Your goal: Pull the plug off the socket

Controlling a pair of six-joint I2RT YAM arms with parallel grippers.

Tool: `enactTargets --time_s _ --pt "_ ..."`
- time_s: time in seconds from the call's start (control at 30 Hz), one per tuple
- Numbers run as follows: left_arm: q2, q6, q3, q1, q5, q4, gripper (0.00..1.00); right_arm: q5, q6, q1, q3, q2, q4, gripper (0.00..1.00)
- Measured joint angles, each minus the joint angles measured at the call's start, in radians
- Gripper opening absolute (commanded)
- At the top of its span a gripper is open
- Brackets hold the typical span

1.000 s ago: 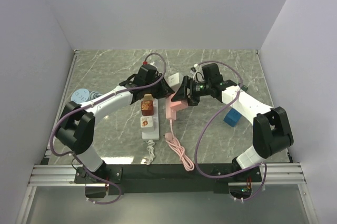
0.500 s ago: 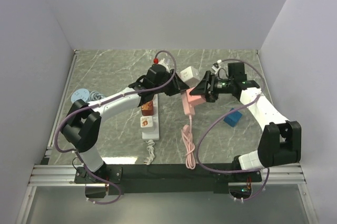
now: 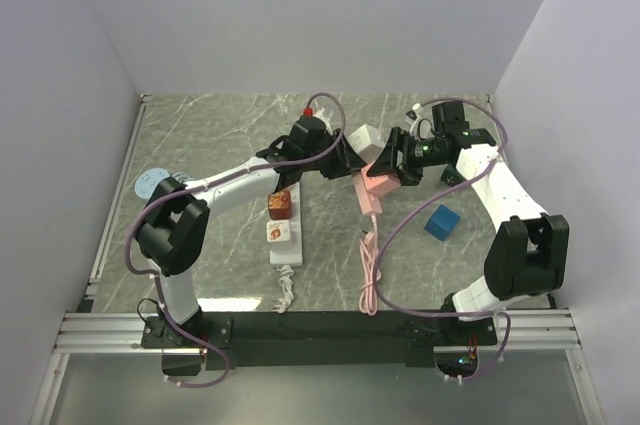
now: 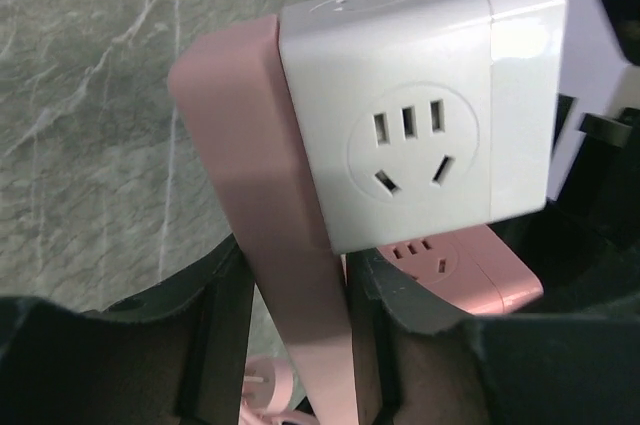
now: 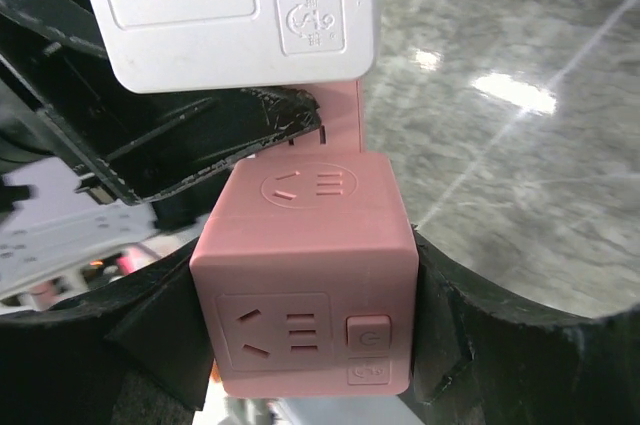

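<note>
A white cube socket (image 3: 362, 138) and a pink cube socket (image 3: 380, 182) are held together above the table between my two grippers. In the left wrist view a flat pink power strip lies along the side of the white cube (image 4: 420, 115), and my left gripper (image 4: 300, 295) is shut on that strip. My right gripper (image 5: 305, 315) is shut on the pink cube (image 5: 305, 285), with the white cube (image 5: 230, 5) just above it. In the top view the left gripper (image 3: 345, 157) and the right gripper (image 3: 398, 160) face each other. A pink cord (image 3: 370, 265) hangs from the pink power strip down to the table.
A white power strip (image 3: 285, 245) with a brown block (image 3: 280, 203) on it lies left of centre, with a white cable (image 3: 285, 290) at its near end. A blue cube (image 3: 441, 221) sits to the right. A blue-grey disc (image 3: 152, 182) lies at the left edge.
Both grippers have moved right and toward the back with the two joined cubes. The pink cord has been dragged right along the table.
</note>
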Motion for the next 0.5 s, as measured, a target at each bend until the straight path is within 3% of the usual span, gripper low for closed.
enactTargets --time_s 0.2,0.5 --pt "0.039 0.084 0.026 0.018 0.031 -0.097 0.01 0.179 -0.041 0.057 0.015 -0.023 -0.025 0.0" --pt "0.074 0.209 -0.013 0.089 0.014 -0.32 0.01 0.55 -0.015 -0.04 0.048 -0.109 -0.011 0.0"
